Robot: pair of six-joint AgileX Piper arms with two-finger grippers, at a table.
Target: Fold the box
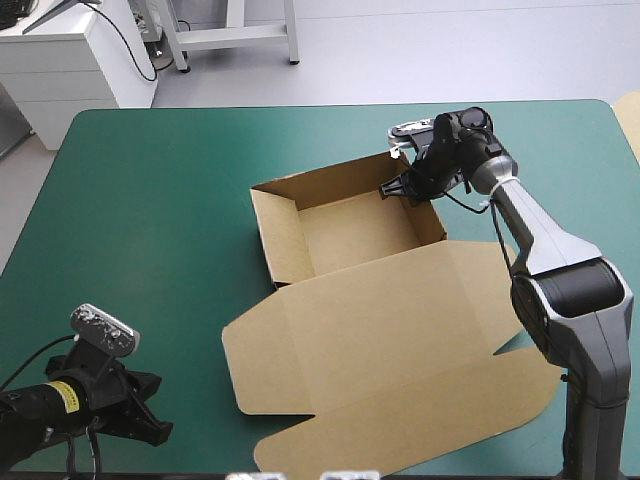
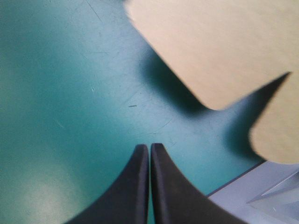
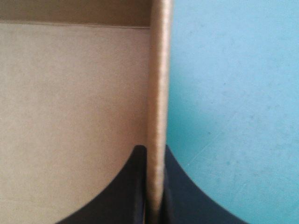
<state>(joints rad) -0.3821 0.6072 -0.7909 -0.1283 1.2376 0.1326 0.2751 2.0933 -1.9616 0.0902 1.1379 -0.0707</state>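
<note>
The brown box (image 1: 360, 235) stands in the table's middle as an open tray, its walls raised and its lid (image 1: 390, 350) lying flat toward the near edge. My right gripper (image 1: 408, 186) is at the tray's far right corner, shut on the box's right wall (image 3: 158, 93), which runs edge-on between the two black fingers (image 3: 135, 186). My left gripper (image 1: 150, 420) hangs well above the teal-green cover near the near left corner, shut with nothing in it (image 2: 149, 149). Ahead of the left gripper lies a rounded corner of the lid (image 2: 219, 51).
The teal-green cover (image 1: 150, 220) lies bare left of the box and along the far edge. A white cabinet (image 1: 70, 55) stands beyond the far left corner. The table's near edge (image 2: 243, 179) shows just beside my left gripper.
</note>
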